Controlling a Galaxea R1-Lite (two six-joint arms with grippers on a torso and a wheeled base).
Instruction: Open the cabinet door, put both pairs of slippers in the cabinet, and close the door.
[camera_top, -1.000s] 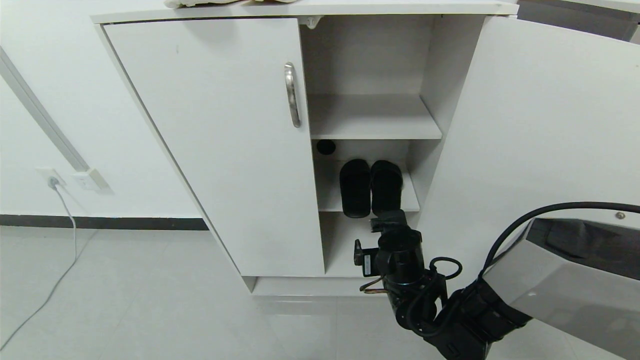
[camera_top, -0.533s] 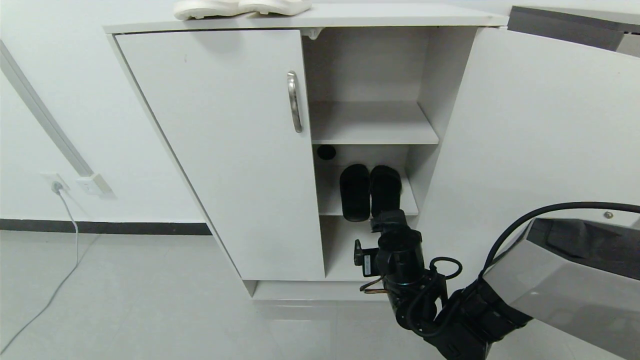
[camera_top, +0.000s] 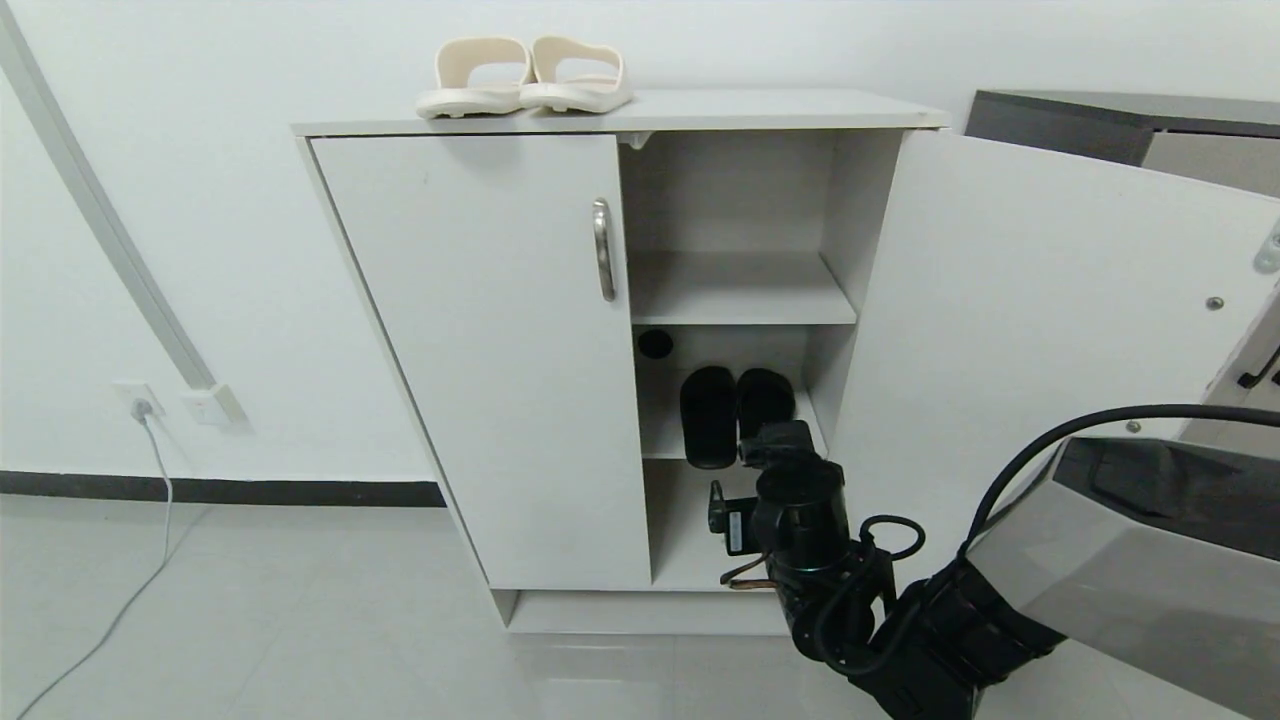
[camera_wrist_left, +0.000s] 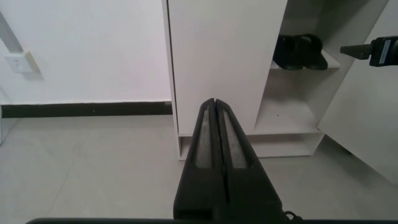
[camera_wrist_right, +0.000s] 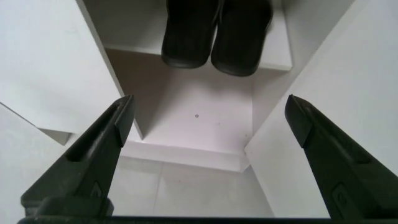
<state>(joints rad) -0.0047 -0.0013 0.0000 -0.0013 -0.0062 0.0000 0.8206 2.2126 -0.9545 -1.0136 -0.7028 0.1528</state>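
The left claw (camera_wrist_left: 213, 107) hangs low over the grey floor (camera_wrist_left: 93, 168). Its two fingers are pressed flat together with nothing between them, and it points at the foot of the cabinet from some way back.

The right claw (camera_wrist_right: 209, 102) is farther forward, spread wide and empty, in front of the open right half of the cabinet (camera_top: 760, 105). It faces the bare bottom shelf (camera_wrist_right: 193, 118). The black slippers (camera_wrist_right: 214, 31) lie just beyond it and a little higher, side by side on the middle shelf (camera_wrist_right: 280, 53). Their near ends reach that shelf's front edge. They sit within the span of the two spread fingers but apart from them, with nothing touching. From the head view the tip of this claw overlaps the near end of the right-hand black slipper.

The right door (camera_top: 1020, 320) is swung wide open toward the robot, beside the right arm. The left door (camera_top: 490, 350) is closed, with a metal handle (camera_top: 603, 250) upright along its inner edge. Above the black slippers a dark round hole (camera_top: 655, 344) shows in the back panel, and over that is the bare top shelf (camera_top: 740, 290).

The cream slippers (camera_top: 525, 75) rest as a pair on top of the cabinet, over the closed door and well apart from both claws.

Behind it all is the white wall (camera_top: 200, 200). A socket (camera_top: 140, 405) sits low on it to the left, and a grey cord (camera_top: 110, 600) trails from the socket down across the floor.
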